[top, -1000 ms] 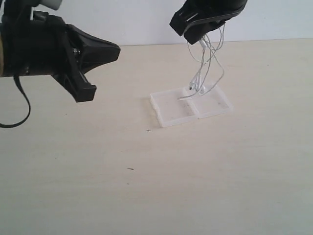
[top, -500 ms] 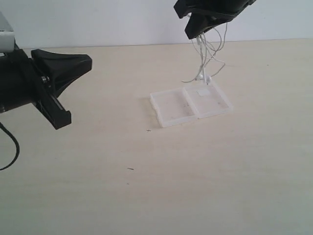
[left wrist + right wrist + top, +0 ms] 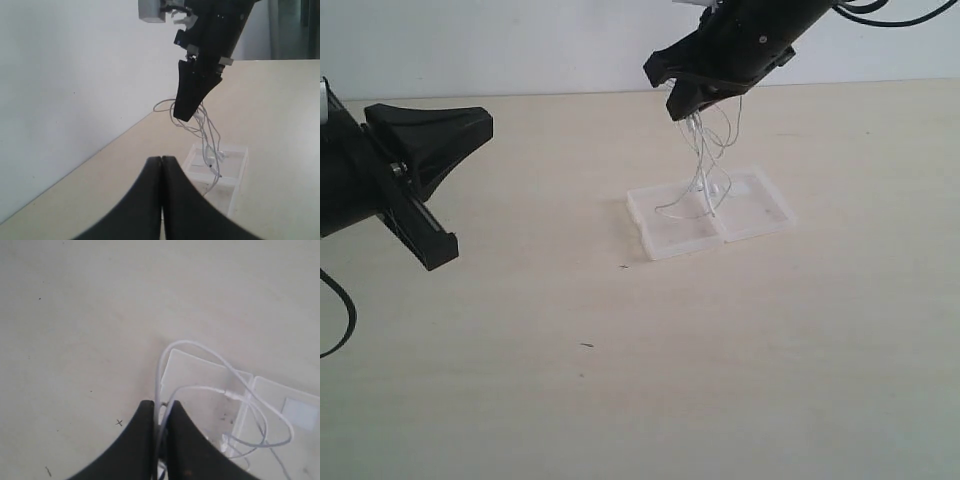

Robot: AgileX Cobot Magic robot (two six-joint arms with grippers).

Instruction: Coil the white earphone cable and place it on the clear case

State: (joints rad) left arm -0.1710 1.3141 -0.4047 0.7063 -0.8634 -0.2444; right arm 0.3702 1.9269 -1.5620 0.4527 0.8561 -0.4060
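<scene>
Two small dark specks (image 3: 587, 345) mark the pale tabletop (image 3: 620, 400) in the lower middle of the exterior view, and the surface around them is bare.

Further back, at the left edge of the frame, the left arm reaches in sideways and is held above the tabletop. The left tool (image 3: 161, 161) points toward the right. Its fingers are pressed flat together with nothing between them, as its own wrist view shows.

Just right of centre, the clear case (image 3: 665, 245) lies opened flat on the tabletop, its two squarish halves side by side. The right wrist view shows a small white patch (image 3: 300, 412) on one half. The white earphone cable (image 3: 230, 393) hangs in loose loops over the case. Its lowest loops and earbuds come down around the hinge line, with one curl spreading over the left half. Whether they rest on the plastic or hang just above it cannot be told.

Behind and above the case, the right arm slants down from the top right of the frame. The right tool (image 3: 685, 105) points down and to the left, clenched on the upper part of the cable, and several thin strands trail from between its fingers. A plain white wall (image 3: 540, 50) stands behind the far edge of the tabletop.
</scene>
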